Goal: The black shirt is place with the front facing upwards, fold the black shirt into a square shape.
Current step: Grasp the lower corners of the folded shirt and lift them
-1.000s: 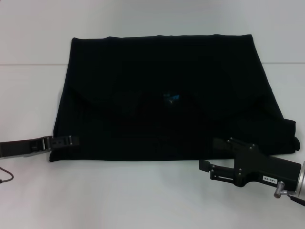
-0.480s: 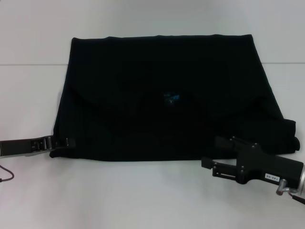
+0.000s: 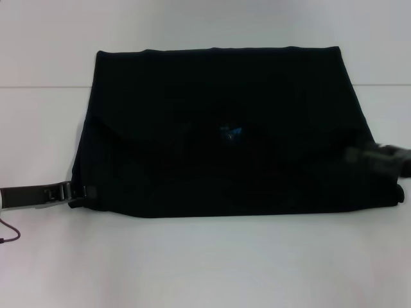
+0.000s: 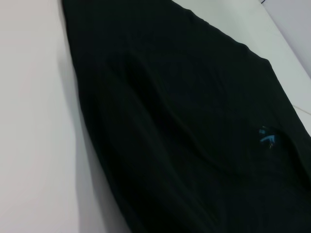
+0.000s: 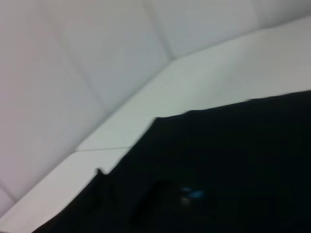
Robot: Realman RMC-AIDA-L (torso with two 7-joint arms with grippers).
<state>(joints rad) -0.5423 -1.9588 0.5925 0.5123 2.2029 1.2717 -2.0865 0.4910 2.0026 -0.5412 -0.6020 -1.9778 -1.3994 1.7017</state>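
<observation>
I am seeing my left claw (image 3: 80, 191) at eight o'clock, pinching the near-left corner of the black shirt (image 3: 225, 128); the right claw (image 3: 379, 156), at three o'clock, is too blurred to read. The shirt is lying mid-tabletop (image 3: 205, 263), folded into a wide rectangle, needing another fold. Only the left wrist view is showing the long ridges in the cloth.

You have the black shirt (image 3: 218, 128): soft matt cloth, unglossed, lightly rippled with shallow creases. Its small blue neck label (image 3: 230, 133) reads as woven fabric. The tabletop (image 3: 205, 263) is white, smooth, faintly satin. Your left gripper (image 3: 76, 192) shows dull grey metal with black parts.
</observation>
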